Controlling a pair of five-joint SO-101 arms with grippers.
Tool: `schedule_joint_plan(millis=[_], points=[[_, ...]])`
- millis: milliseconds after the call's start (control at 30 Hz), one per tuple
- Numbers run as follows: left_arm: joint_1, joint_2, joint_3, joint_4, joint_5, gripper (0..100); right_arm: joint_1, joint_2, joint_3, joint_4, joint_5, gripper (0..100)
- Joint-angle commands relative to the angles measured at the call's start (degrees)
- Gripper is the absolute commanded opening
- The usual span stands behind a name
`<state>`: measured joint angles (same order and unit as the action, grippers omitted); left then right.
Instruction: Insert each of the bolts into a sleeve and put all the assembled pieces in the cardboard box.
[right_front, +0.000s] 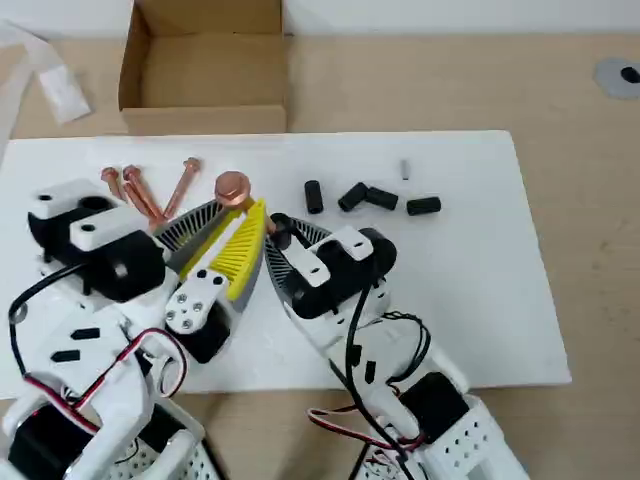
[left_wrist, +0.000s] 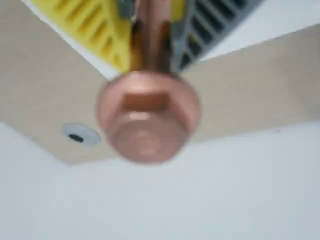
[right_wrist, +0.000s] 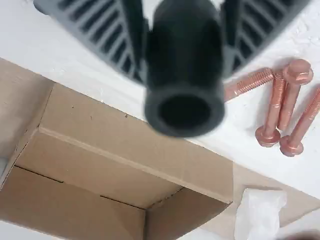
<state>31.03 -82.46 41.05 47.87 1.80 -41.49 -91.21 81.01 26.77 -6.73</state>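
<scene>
A bolt (right_front: 232, 188) and a sleeve (right_front: 280, 237) are held just before the cardboard box (right_front: 200, 120).
High view: spare bolts (right_front: 140, 190) and spare sleeves (right_front: 365, 197) are spread on the mat (right_front: 480, 300) near the box. Left wrist view: the left gripper (left_wrist: 150, 40) is clamped on the bolt. Right wrist view: the right gripper (right_wrist: 184, 50) is pinched on the sleeve.

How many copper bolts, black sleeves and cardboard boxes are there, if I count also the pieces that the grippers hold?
copper bolts: 5 (4 loose, 1 held)
black sleeves: 5 (4 loose, 1 held)
cardboard box: 1
Total: 11
</scene>
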Motion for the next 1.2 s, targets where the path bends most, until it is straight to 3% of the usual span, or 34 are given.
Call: schedule_joint_plan(millis=[0,1167], points=[[0.8,0.0,1.3,-3.3,1.8,1,-0.8,-1.3,-0.1,-1.8,-0.4,0.9],[0.6,-0.2,9.4,-3.4,-4.7,1,-0.8,-1.4,-0.1,-1.9,-0.1,0.9]])
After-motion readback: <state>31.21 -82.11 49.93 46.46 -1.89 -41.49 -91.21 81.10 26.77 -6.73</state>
